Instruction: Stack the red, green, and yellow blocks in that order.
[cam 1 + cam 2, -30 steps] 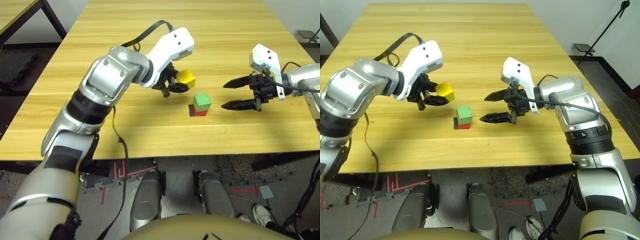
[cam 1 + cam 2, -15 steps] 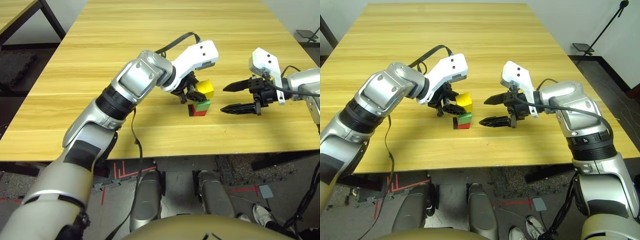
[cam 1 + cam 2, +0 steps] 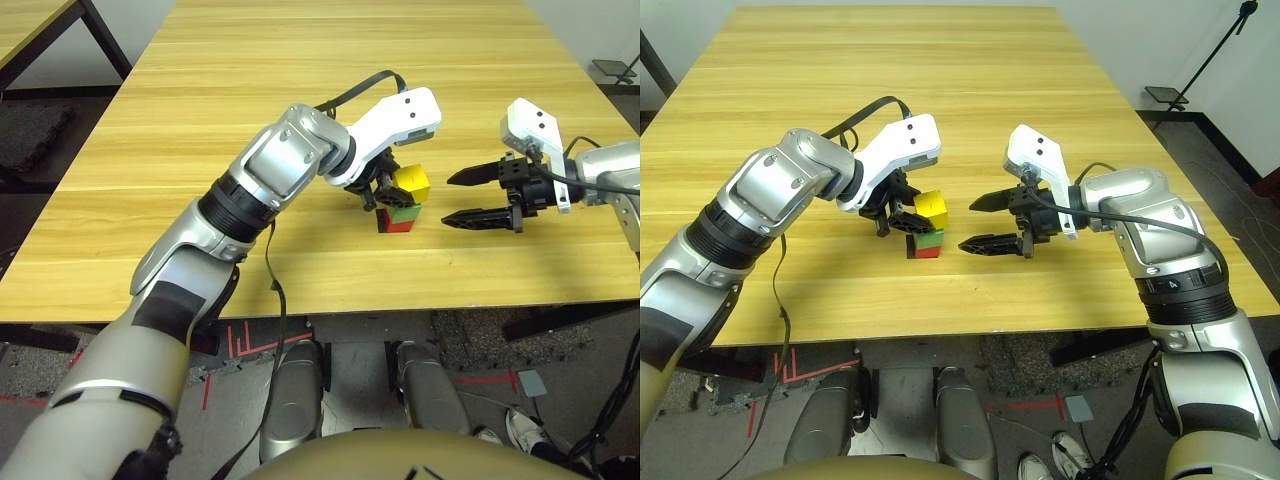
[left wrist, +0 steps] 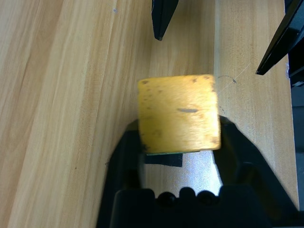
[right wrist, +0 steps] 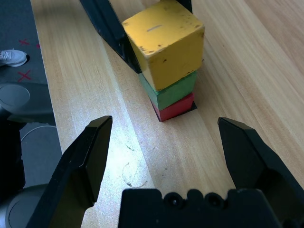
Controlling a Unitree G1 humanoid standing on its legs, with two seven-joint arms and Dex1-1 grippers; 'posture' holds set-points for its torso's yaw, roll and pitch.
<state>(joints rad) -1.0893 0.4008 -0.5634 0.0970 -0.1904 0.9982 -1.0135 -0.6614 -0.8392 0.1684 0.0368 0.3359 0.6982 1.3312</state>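
Yellow block (image 5: 164, 40) is sitting on top of the green block (image 5: 172, 91), which is resting on the red block (image 5: 175, 107), the three making one small tower near the front edge of the table (image 3: 300, 90), roughly midway along it. The yellow one is sitting slightly askew on the green one, overhanging it a little. A flat black patch (image 5: 194, 107) is peeking out from under the red block.

The left gripper (image 3: 908, 214) is opening its two black fingers at the sides of the yellow block, letting it go at the top of the tower. The right gripper (image 3: 478, 196) is hanging just beside the tower, toward the table's right edge, its fingers spread wide apart and gripping nothing, their tips pointing at the blocks without touching them.

The table is showing a pale wooden top with long grain lines running left to right, lying bare toward its far edge. Beyond its front edge a dark floor (image 3: 480, 340) with red tape marks (image 3: 240, 340) is showing. A second wooden table (image 3: 30, 25) is standing off the far left corner, and a black stand (image 3: 1210, 65) is leaning past the right edge.
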